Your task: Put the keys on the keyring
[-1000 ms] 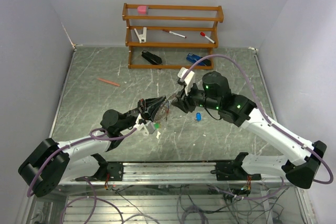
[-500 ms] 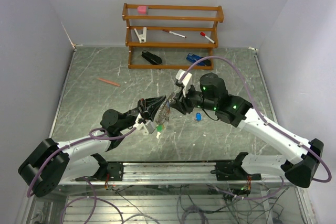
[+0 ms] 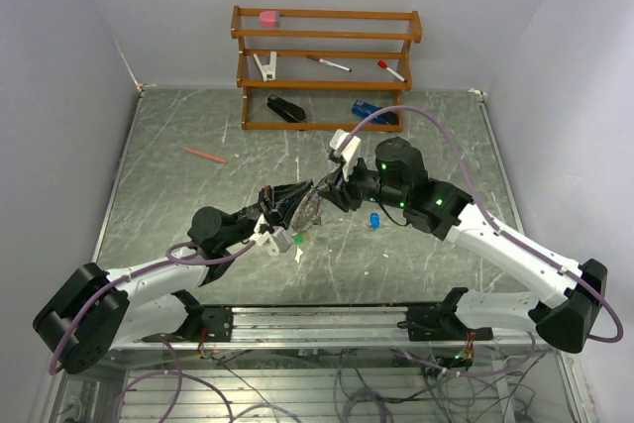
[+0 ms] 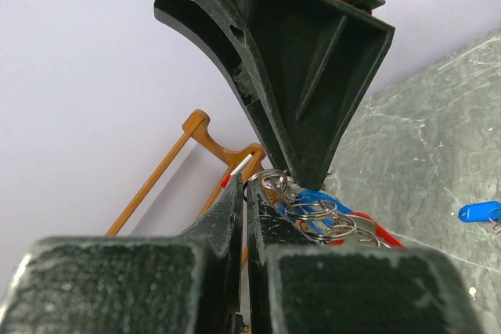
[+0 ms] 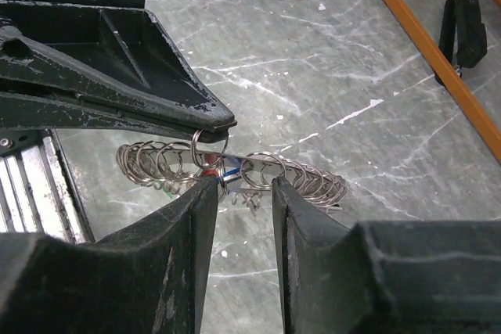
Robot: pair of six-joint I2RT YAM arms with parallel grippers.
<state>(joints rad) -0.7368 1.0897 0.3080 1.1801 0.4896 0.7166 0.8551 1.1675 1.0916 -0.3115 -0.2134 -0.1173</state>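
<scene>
Your right gripper (image 5: 244, 184) edged left, straddling the keyring (image 5: 307, 182); grip unclear. Left gripper (image 5: 213, 126) clenches it. Wooden rack (image 3: 327, 15) holds markers (image 3: 328, 64).

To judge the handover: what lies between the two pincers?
The keyring, as the right wrist view shows: the left pincer is shut on it, and the right pincer stands open just beside it.
</scene>
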